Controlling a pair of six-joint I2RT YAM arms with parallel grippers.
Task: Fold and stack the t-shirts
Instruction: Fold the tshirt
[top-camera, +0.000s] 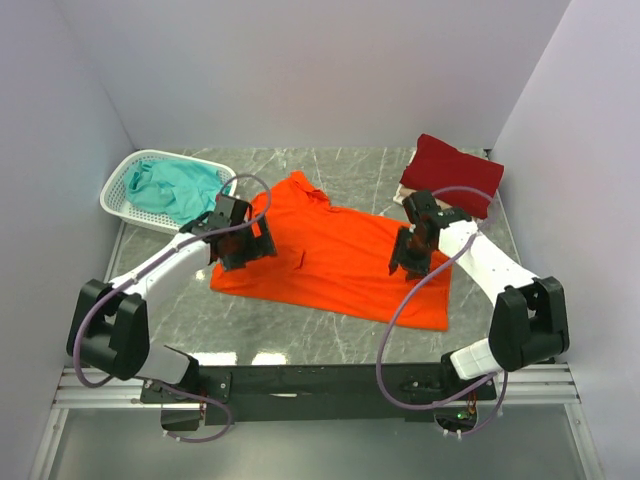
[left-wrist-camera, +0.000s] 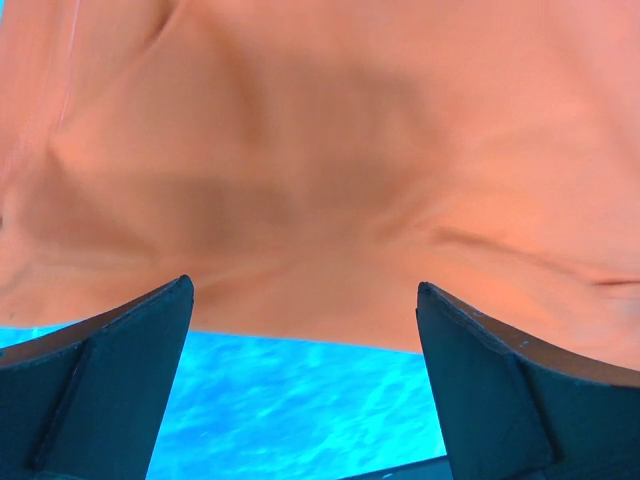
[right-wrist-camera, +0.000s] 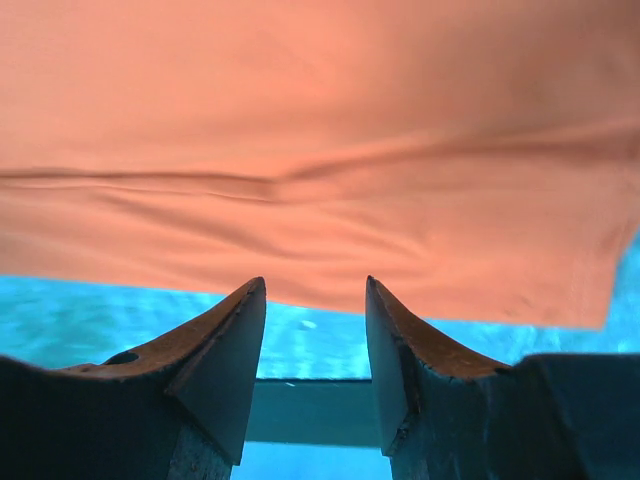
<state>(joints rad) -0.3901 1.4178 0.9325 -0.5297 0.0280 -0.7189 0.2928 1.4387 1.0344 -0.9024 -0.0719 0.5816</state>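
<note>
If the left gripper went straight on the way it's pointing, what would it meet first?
Probably the bright orange cloth t-shirt, its edge just ahead of the open fingers of the left gripper.

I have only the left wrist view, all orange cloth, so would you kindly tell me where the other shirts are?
Observer: The dark red shirt lies folded at the far right of the table.
Operator: And the teal one?
Observer: The teal shirt sits crumpled in the white basket at the far left.
Operator: How is the right gripper?
Observer: The right gripper is open, above the right part of the orange shirt.
</note>
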